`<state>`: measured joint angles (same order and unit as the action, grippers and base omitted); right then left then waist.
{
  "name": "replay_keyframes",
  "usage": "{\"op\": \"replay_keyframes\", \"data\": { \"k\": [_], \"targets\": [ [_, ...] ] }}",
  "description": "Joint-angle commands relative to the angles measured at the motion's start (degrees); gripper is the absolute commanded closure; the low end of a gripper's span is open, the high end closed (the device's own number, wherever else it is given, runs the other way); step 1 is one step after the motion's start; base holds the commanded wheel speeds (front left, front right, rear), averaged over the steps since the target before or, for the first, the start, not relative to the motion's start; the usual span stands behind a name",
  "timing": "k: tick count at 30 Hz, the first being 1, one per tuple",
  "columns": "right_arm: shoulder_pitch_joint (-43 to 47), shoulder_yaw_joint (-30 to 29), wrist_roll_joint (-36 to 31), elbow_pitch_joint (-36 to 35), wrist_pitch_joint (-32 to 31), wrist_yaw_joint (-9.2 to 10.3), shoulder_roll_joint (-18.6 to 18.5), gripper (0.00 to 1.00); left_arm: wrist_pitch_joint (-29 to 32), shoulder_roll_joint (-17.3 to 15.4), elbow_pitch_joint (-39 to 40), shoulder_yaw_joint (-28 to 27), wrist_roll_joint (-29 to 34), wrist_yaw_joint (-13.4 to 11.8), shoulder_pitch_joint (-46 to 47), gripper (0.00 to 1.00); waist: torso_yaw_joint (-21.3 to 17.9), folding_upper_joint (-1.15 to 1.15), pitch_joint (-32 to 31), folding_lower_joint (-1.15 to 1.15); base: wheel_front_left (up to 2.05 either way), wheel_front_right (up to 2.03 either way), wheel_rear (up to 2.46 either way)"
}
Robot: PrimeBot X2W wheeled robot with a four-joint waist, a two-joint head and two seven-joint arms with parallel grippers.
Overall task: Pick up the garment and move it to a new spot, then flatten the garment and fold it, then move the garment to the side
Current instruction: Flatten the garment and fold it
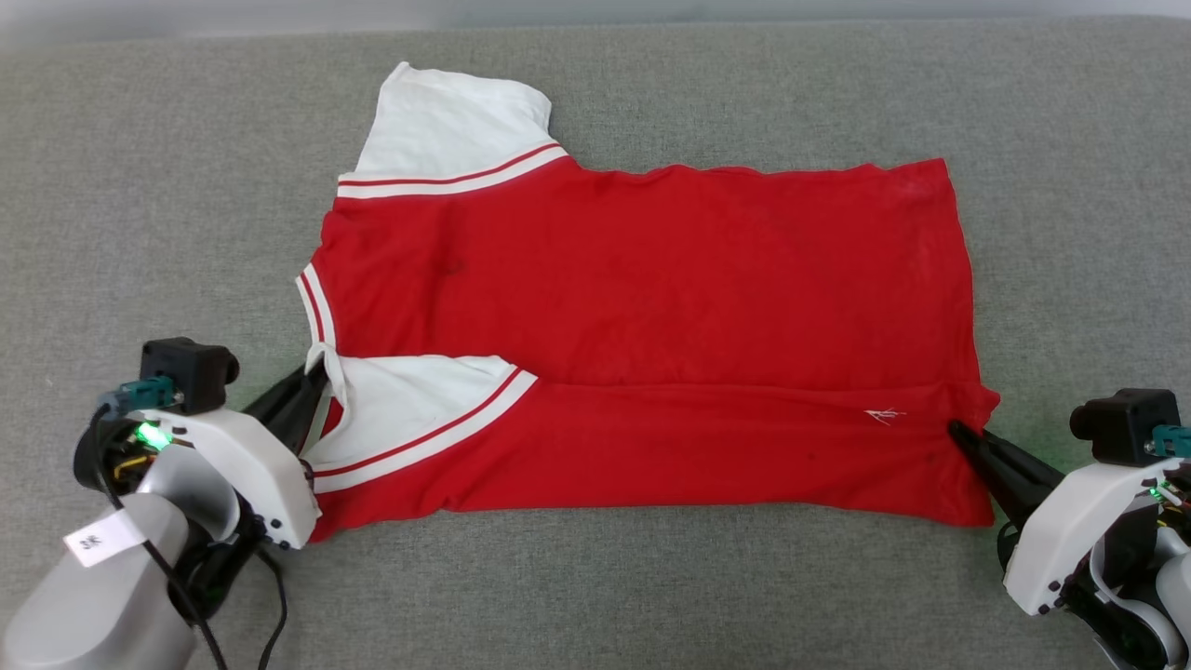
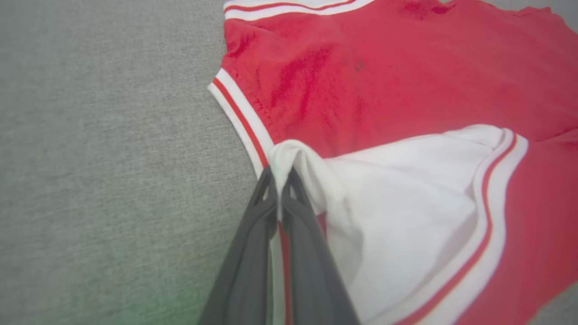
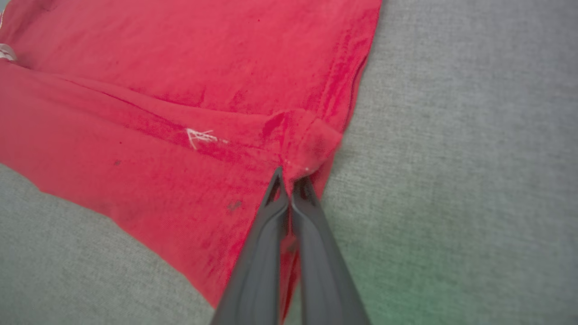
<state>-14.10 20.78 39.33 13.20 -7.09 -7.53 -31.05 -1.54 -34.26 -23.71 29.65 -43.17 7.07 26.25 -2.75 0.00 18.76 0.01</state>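
Observation:
The garment (image 1: 642,307), a red T-shirt with white sleeves and striped trim, lies spread on the grey surface with its near strip folded up over the body. One white sleeve (image 1: 456,116) sticks out at the far left; the other (image 1: 419,409) lies folded on the red. My left gripper (image 1: 321,370) is shut on the white fabric beside the striped collar (image 2: 239,119), and the left wrist view shows that cloth pinched between the fingers (image 2: 246,253). My right gripper (image 1: 958,430) is shut on the folded hem corner (image 3: 311,144), near the small white logo (image 3: 201,135).
Grey woven fabric surface (image 1: 140,186) stretches all around the shirt, with bare room left, right and in front. A paler wall band (image 1: 595,9) runs along the far edge. Both pale forearms sit at the lower corners of the head view.

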Motion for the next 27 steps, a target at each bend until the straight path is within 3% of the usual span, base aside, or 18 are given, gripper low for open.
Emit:
{"op": "replay_keyframes", "data": {
  "k": [1, 8, 9, 10, 11, 20, 27],
  "targets": [
    [-0.61, -0.26, -0.27, 0.14, 0.03, 0.09, 0.15, 1.00, -0.33, 0.25, -0.35, 0.20, -0.48, 0.14, 0.59, 1.00, -0.10, 0.00, 0.15, -0.01, 0.00, 0.00, 0.00],
    [-0.58, -1.11, -0.34, 1.02, 0.29, 0.09, 0.80, 1.00, -2.91, 1.37, -5.49, 3.40, -1.21, 0.34, 2.74, 1.00, 0.03, 0.00, -0.53, -0.01, 0.00, 0.00, 0.00],
    [-0.46, -1.33, -0.23, 1.22, 0.30, 0.10, 0.97, 0.89, -3.16, 1.17, -6.02, 3.94, -1.04, 0.33, 3.12, 0.77, 0.18, 0.00, -0.85, -0.01, 0.00, 0.00, 0.00],
    [-0.33, -1.52, -0.17, 1.40, 0.10, 0.10, 1.15, 0.54, -3.60, 0.87, -6.52, 4.33, -0.55, 0.33, 3.59, 0.03, 0.32, 0.00, -1.18, -0.01, 0.00, 0.00, 0.00],
    [-0.35, -1.90, -0.28, 1.49, 0.34, 0.10, 1.38, 0.00, -4.01, 0.91, -6.74, 4.56, -0.69, 0.33, 3.91, 0.00, 0.47, 0.00, -1.57, -0.01, 0.00, 0.00, 0.00],
    [1.50, -4.75, -1.19, 0.55, 1.75, 0.08, 2.18, 0.00, -1.68, -2.20, -5.10, 6.83, -2.97, 0.35, 6.44, 0.00, 2.37, 0.00, -6.40, -0.01, 0.00, 0.00, 0.00],
    [2.55, -6.62, -2.47, -0.26, 1.51, 0.08, 2.83, 0.00, 12.37, -6.32, 0.84, 10.09, -8.78, 0.36, 9.08, 0.00, 3.65, 0.00, -8.22, -0.01, 0.00, 0.00, 0.00]
  ]
}}
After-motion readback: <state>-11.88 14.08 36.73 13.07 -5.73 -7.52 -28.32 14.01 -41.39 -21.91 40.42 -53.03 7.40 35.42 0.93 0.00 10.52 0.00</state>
